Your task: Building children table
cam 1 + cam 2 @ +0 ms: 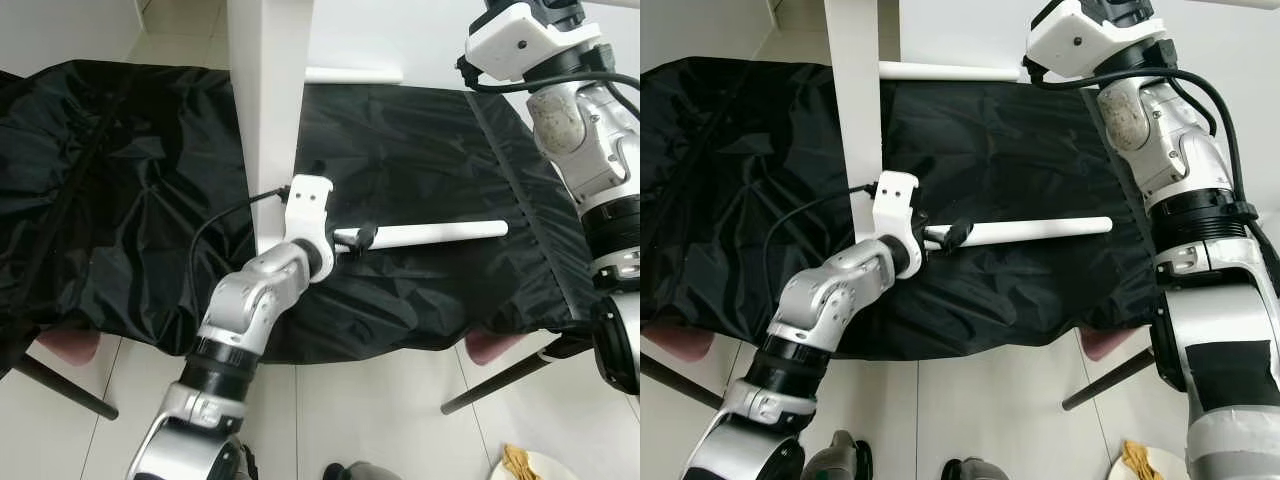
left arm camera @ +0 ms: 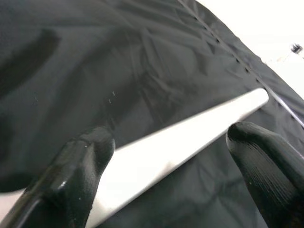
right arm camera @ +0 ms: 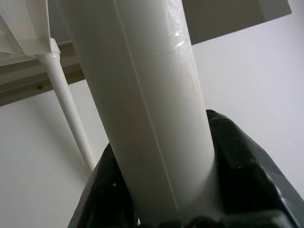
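The left tool (image 1: pixel 362 238) sits with its two fingers spread on either side of a white rod (image 1: pixel 440 233), which lies flat on a black sheet (image 1: pixel 130 200), stretching away from the fingertips. Just beside that tool stands a white upright panel (image 1: pixel 268 100). Further off, the right tool (image 3: pixel 161 190) is clamped around a thick white table leg (image 3: pixel 142 95). A thinner white leg (image 3: pixel 71 109) stands behind it.
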`<state>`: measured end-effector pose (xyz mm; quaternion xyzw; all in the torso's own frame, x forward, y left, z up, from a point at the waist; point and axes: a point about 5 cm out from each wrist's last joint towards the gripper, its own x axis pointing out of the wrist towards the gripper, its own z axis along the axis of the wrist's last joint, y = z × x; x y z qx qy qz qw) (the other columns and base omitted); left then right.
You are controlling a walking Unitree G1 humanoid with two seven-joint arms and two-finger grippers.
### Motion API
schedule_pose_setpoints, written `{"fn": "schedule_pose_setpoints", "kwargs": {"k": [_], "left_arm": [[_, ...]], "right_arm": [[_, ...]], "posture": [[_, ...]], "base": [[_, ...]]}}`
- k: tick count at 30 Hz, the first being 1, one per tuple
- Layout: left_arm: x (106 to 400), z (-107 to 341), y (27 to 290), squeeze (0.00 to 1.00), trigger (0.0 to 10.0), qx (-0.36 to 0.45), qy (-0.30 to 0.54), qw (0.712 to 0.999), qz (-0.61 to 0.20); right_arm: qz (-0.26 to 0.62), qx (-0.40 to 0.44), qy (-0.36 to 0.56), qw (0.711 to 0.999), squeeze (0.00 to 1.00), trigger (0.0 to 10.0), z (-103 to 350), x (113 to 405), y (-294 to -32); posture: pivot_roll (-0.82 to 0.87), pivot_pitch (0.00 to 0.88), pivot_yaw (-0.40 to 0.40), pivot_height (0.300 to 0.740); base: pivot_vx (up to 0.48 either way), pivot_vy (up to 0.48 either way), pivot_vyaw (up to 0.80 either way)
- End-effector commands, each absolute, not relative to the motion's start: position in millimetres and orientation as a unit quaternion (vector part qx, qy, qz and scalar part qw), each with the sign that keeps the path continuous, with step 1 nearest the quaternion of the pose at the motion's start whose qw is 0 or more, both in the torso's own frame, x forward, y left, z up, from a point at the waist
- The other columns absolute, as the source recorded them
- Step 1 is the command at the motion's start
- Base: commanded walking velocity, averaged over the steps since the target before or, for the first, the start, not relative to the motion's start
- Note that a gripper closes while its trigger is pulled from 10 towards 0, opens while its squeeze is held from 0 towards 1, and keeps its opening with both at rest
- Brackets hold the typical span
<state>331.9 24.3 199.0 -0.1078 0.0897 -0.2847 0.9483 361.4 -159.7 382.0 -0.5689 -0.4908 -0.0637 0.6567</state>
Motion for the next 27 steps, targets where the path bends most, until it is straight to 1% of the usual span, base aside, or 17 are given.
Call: {"fn": "schedule_pose_setpoints", "kwargs": {"k": [1, 2, 4, 5, 7, 13, 14, 15, 16, 17, 18, 20, 22, 23, 25, 26, 27], "left_arm": [[342, 197, 25, 0.00, 10.0, -0.105, 0.097, 0.966, -0.216], [346, 198, 24, 0.00, 10.0, -0.106, 0.097, 0.971, -0.190], [346, 198, 24, 0.00, 10.0, -0.106, 0.097, 0.971, -0.190], [350, 200, 26, 0.00, 10.0, -0.106, 0.093, 0.979, -0.145], [354, 205, 31, 0.00, 10.0, -0.106, 0.085, 0.986, -0.092], [357, 205, 37, 0.00, 10.0, -0.108, 0.085, 0.989, -0.058], [357, 200, 41, 0.00, 10.0, -0.100, 0.099, 0.990, -0.029], [357, 200, 41, 0.00, 10.0, -0.100, 0.099, 0.990, -0.029], [358, 194, 47, 0.00, 10.0, -0.084, 0.110, 0.990, 0.010], [358, 194, 47, 0.00, 10.0, -0.084, 0.110, 0.990, 0.010], [359, 190, 52, 0.00, 10.0, -0.065, 0.119, 0.990, 0.042], [359, 190, 52, 0.00, 10.0, -0.065, 0.119, 0.990, 0.042], [364, 192, 69, 0.00, 10.0, -0.016, 0.121, 0.986, 0.112], [364, 192, 69, 0.00, 10.0, -0.016, 0.121, 0.986, 0.112], [371, 209, 88, 0.00, 10.0, 0.033, 0.102, 0.980, 0.169], [371, 209, 88, 0.00, 10.0, 0.033, 0.102, 0.980, 0.169], [374, 221, 99, 0.00, 10.0, 0.059, 0.086, 0.975, 0.195]], "right_arm": [[-0.059, -0.531, -0.517, 0.669, 0.00, 0.0, 394, 355, -154], [-0.055, -0.526, -0.520, 0.671, 0.00, 0.0, 395, 354, -152], [-0.055, -0.526, -0.520, 0.671, 0.00, 0.0, 395, 354, -152], [-0.049, -0.517, -0.522, 0.677, 0.00, 0.0, 396, 353, -150], [-0.037, -0.500, -0.527, 0.686, 0.00, 0.0, 398, 349, -149], [-0.030, -0.487, -0.530, 0.693, 0.00, 0.0, 400, 346, -149], [-0.024, -0.471, -0.530, 0.705, 0.00, 0.0, 401, 345, -150], [-0.024, -0.471, -0.530, 0.705, 0.00, 0.0, 401, 345, -150], [-0.018, -0.442, -0.529, 0.724, 0.00, 0.0, 406, 343, -153], [-0.018, -0.442, -0.529, 0.724, 0.00, 0.0, 406, 343, -153], [-0.012, -0.418, -0.529, 0.738, 0.00, 0.0, 409, 341, -156], [-0.012, -0.418, -0.529, 0.738, 0.00, 0.0, 409, 341, -156], [-0.002, -0.368, -0.523, 0.769, 0.00, 0.0, 418, 339, -162], [-0.002, -0.368, -0.523, 0.769, 0.00, 0.0, 418, 339, -162], [0.004, -0.317, -0.515, 0.796, 0.00, 0.0, 427, 338, -169], [0.004, -0.317, -0.515, 0.796, 0.00, 0.0, 427, 338, -169], [0.007, -0.298, -0.511, 0.806, 0.00, 0.0, 430, 338, -172]], "posture": [[-0.01, 0.125, -0.019, 0.740], [-0.01, 0.125, -0.018, 0.740], [-0.01, 0.125, -0.018, 0.740], [-0.01, 0.126, -0.017, 0.740], [-0.01, 0.125, -0.015, 0.740], [-0.01, 0.124, -0.013, 0.740], [-0.01, 0.125, -0.012, 0.740], [-0.01, 0.125, -0.012, 0.740], [-0.01, 0.125, -0.012, 0.740], [-0.01, 0.125, -0.012, 0.740], [-0.02, 0.128, -0.010, 0.740], [-0.02, 0.128, -0.010, 0.740], [-0.02, 0.129, -0.005, 0.740], [-0.02, 0.129, -0.005, 0.740], [-0.02, 0.129, -0.004, 0.740], [-0.02, 0.129, -0.004, 0.740], [-0.02, 0.128, -0.004, 0.740]], "base": [[0.000, 0.000, 0.00], [0.000, 0.000, 0.00], [0.000, 0.000, 0.00], [0.000, 0.000, 0.00], [0.000, 0.000, 0.00], [0.000, 0.000, 0.00], [0.000, 0.000, 0.00], [0.000, 0.000, 0.00], [0.000, 0.000, 0.00], [0.000, 0.000, 0.00], [0.000, 0.000, 0.00], [0.000, 0.000, 0.00], [0.000, 0.000, 0.00], [0.000, 0.000, 0.00], [0.000, 0.000, 0.00], [0.000, 0.000, 0.00], [0.000, 0.000, 0.00]]}}
